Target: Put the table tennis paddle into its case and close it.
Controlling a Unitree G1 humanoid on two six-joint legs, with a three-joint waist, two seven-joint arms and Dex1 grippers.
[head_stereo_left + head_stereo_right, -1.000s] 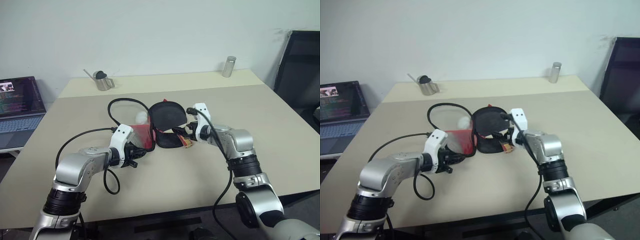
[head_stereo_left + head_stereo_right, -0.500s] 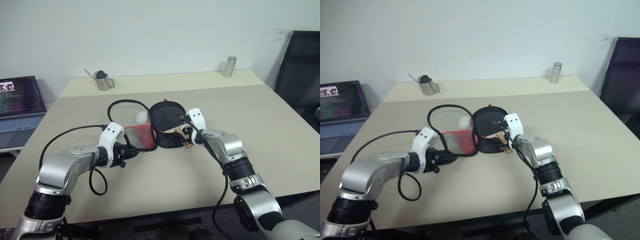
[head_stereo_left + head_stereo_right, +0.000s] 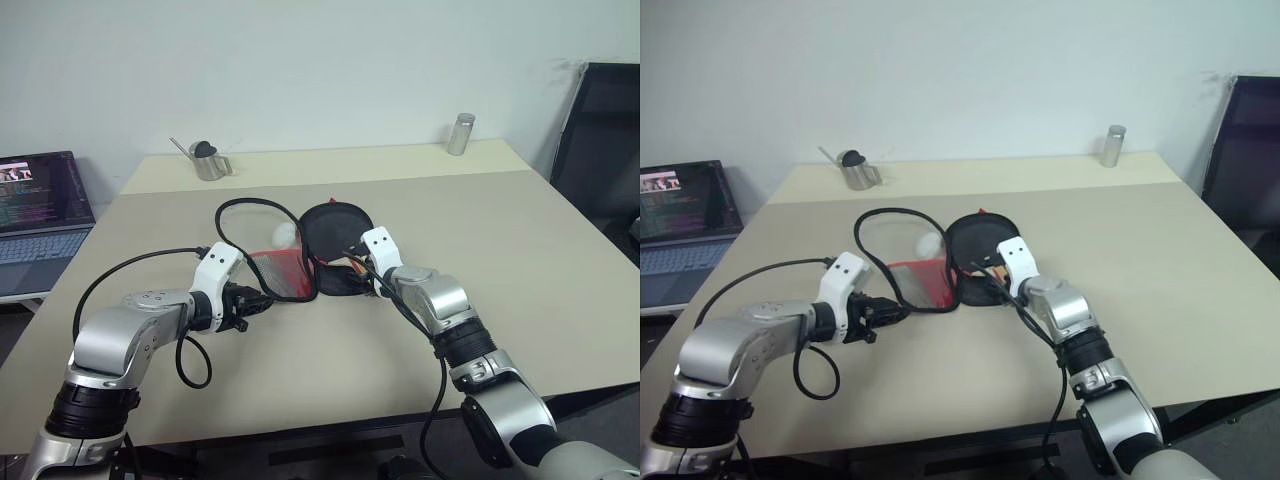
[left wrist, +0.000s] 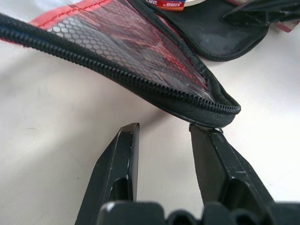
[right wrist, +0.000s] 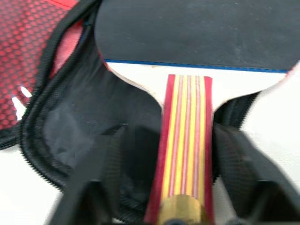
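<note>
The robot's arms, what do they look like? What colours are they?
Shiny silver tubes with black ribbed rings at the joints. Each wrist has a white block with little dark dots, and a black cable loops out from it. The left claw and the right claw each have two black fingers.

R gripper (image 5: 187, 187) fingers blurred in wrist view; contact w/ paddle (image 5: 187, 117) handle can't tell. Handle butt cut off at frame edge. Paddle lettering mostly cut off, unreadable. Laptop (image 3: 40, 215) at far left cut by edge, screen text too small. Chair (image 3: 600, 130) at far right partly cut off.
</note>
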